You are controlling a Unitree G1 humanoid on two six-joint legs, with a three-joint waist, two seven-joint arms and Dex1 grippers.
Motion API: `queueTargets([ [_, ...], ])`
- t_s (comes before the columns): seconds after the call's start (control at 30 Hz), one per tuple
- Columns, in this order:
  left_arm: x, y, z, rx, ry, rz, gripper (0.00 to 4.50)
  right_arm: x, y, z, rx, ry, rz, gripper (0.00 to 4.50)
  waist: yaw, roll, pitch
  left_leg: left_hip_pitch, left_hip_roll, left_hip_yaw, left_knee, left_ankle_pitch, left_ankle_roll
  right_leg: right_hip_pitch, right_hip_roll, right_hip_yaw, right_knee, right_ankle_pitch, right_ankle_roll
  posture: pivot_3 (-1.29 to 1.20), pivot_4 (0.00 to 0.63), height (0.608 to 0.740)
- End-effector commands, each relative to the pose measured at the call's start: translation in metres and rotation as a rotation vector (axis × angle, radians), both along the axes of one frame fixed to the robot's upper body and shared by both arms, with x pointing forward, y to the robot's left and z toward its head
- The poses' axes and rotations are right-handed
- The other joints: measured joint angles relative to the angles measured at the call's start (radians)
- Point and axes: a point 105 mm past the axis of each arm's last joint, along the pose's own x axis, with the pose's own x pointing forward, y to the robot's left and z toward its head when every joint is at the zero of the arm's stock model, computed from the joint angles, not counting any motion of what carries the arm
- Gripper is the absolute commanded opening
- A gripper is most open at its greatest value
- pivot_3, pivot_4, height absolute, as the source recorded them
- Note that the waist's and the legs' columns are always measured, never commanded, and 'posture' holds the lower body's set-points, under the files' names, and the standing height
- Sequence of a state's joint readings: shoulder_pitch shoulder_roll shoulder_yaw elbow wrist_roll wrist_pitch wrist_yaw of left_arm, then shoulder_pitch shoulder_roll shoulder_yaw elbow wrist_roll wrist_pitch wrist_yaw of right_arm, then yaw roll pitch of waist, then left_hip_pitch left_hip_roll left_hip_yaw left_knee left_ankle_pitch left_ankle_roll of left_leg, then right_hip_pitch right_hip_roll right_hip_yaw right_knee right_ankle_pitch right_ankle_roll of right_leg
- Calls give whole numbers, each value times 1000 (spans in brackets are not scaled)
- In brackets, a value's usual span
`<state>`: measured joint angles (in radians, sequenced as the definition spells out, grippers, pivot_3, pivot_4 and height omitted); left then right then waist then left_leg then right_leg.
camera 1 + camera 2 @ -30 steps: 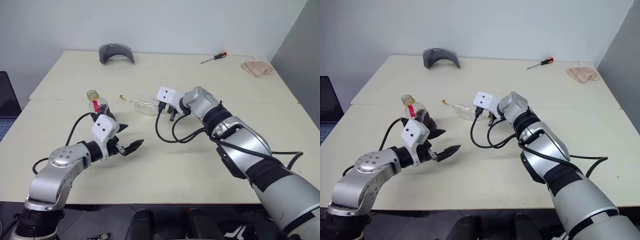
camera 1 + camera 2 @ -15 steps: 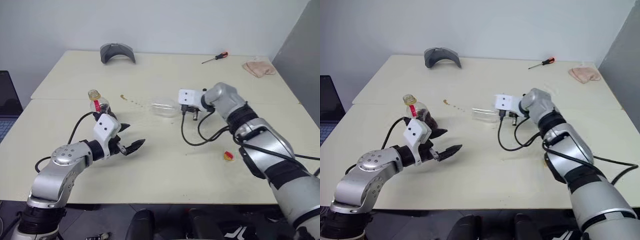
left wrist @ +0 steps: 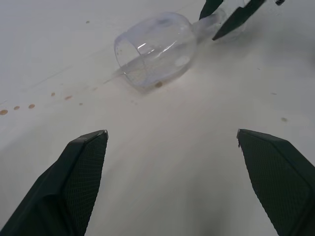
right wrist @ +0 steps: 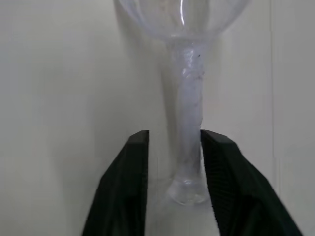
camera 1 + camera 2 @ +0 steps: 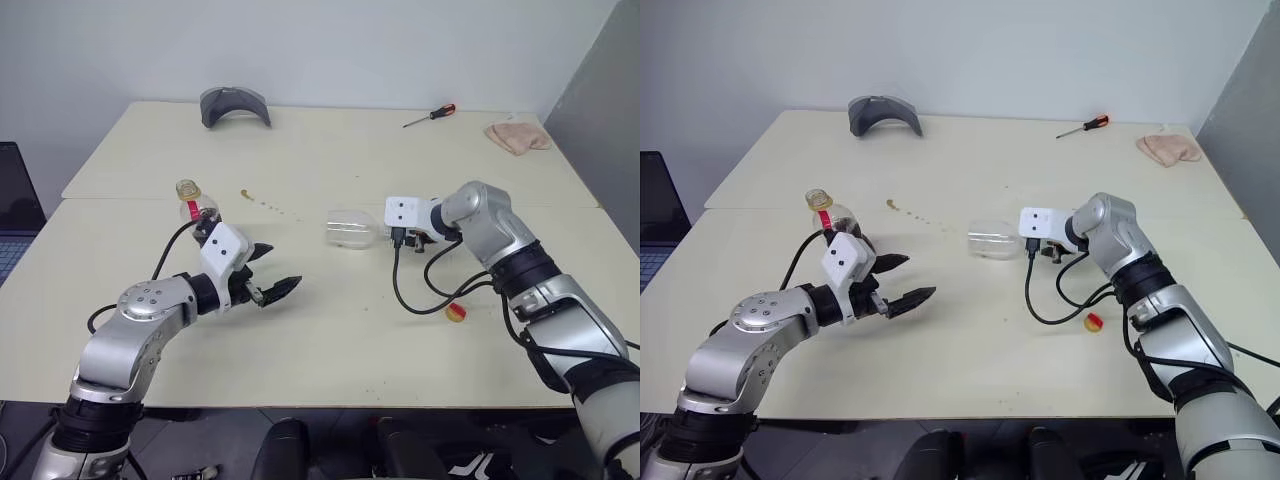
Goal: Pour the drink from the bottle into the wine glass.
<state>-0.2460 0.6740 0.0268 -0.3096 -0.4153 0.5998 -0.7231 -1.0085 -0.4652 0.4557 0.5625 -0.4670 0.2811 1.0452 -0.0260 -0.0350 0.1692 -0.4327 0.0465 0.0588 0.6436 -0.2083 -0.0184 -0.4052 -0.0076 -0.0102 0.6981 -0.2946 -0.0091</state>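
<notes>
Between the right gripper's (image 4: 172,147) fingers: the wine glass (image 5: 352,229), lying on its side, its stem straddled by jaws now slackened from a closed hold, after the arm dragged it rightward across the table (image 5: 330,330). Nearer, the left gripper (image 5: 268,283) hovers, jaws wide apart, empty. Behind it: the bottle (image 5: 192,207), upright, uncapped, drink inside. Beyond: spilled drops (image 5: 262,201). Judgement: glass must be righted before pouring.

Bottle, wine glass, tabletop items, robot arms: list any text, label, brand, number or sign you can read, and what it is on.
None readable.
bottle: no label text visible.
wine glass: plain clear, no marking.
screwdriver, cloth, grey object: no text visible.
White camera housings on the wrists: blank.
</notes>
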Motion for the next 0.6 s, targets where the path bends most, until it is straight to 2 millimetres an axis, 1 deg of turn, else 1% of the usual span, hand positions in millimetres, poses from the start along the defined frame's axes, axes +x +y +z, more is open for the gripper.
queueTargets([
  [0.03,-1,-7,9,-2,-48,-27,4500,-2,0,26,51,-128,-26,2758,0,0,0,0,0,0,0,0,0,0,0,0,0,0,0,0,150,740],
  [0.13,-3,-10,7,-10,-42,-32,4500,-10,-3,36,66,-215,-55,2758,0,0,0,0,0,0,0,0,0,0,0,0,0,0,0,0,150,740],
  [0.27,-4,-13,5,-14,-38,-36,4500,-24,-4,43,95,-324,-105,2758,1,0,0,0,0,0,0,0,0,0,0,0,0,0,0,0,150,740],
  [0.37,-3,-15,4,-18,-37,-40,4500,-32,-9,37,63,-406,-141,2758,1,0,0,0,0,0,0,0,0,0,0,0,0,0,0,0,150,740],
  [0.5,-2,-19,3,-24,-36,-52,4500,-52,-3,26,111,-481,-190,2758,2,0,0,0,0,0,0,0,0,0,1,0,0,0,0,0,150,740],
  [0.6,-1,-20,2,-35,-32,-58,4500,-61,-1,22,129,-605,-232,2758,0,0,0,0,0,0,0,0,-1,0,1,0,0,0,0,0,150,740],
])
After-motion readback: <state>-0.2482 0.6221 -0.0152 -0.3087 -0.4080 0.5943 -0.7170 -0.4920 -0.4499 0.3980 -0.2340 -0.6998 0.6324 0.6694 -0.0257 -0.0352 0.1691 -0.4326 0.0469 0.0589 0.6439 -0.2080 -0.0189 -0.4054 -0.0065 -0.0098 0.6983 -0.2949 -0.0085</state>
